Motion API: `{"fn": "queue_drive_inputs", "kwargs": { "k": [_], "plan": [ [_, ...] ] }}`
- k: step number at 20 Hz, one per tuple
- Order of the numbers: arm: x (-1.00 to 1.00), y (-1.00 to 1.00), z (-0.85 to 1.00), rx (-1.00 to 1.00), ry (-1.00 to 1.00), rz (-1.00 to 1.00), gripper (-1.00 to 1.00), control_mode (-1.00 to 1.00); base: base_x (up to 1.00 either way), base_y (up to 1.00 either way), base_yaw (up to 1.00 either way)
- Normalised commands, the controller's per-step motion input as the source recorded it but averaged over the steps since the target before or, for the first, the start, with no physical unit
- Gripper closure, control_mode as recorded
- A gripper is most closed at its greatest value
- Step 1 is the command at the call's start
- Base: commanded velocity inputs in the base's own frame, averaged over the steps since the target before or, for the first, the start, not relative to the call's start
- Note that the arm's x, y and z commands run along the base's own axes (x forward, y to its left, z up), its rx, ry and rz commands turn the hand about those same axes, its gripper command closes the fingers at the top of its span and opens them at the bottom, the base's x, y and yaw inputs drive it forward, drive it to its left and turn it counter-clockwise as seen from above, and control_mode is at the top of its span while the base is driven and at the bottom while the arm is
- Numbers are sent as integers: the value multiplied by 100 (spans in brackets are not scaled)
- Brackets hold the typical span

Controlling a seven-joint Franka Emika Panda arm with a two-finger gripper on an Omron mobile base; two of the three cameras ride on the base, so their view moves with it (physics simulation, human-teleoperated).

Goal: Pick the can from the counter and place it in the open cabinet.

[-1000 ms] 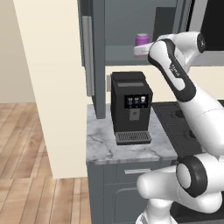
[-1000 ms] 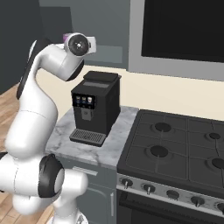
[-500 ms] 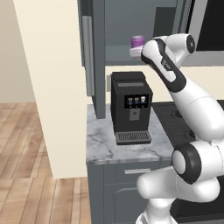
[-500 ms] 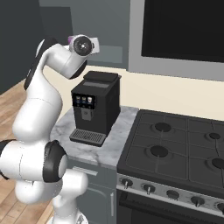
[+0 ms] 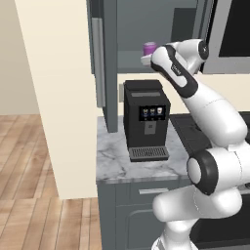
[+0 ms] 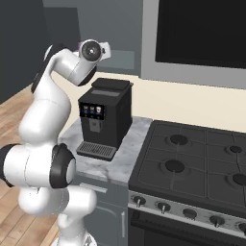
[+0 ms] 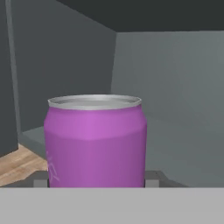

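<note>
Purple cylindrical can (image 7: 95,142) clamped in two-finger gripper (image 7: 95,179), white arm raised high, reaching into dark grey wall cabinet (image 5: 141,34) above black coffee machine (image 5: 145,119).

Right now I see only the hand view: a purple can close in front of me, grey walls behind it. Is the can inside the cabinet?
Observer: Yes. In the left base view the can is in the mouth of the open cabinet, and the gripper is shut on it.
Operator: What is under the shelf?
Observer: A black coffee machine stands on the small marble top, directly below.
Operator: Where is the door?
Observer: The door stands open on the arm's left, clear of the arm.
</note>
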Motion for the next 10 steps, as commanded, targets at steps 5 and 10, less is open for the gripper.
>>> {"fn": "queue_drive_inputs", "kwargs": {
  "k": [5, 10],
  "plan": [
    [27, 8, -12, 0, 0, -7, 100, -100, 0, 0, 0],
    [30, 3, -10, 0, 0, -8, 100, -100, 0, 0, 0]
  ]
}}
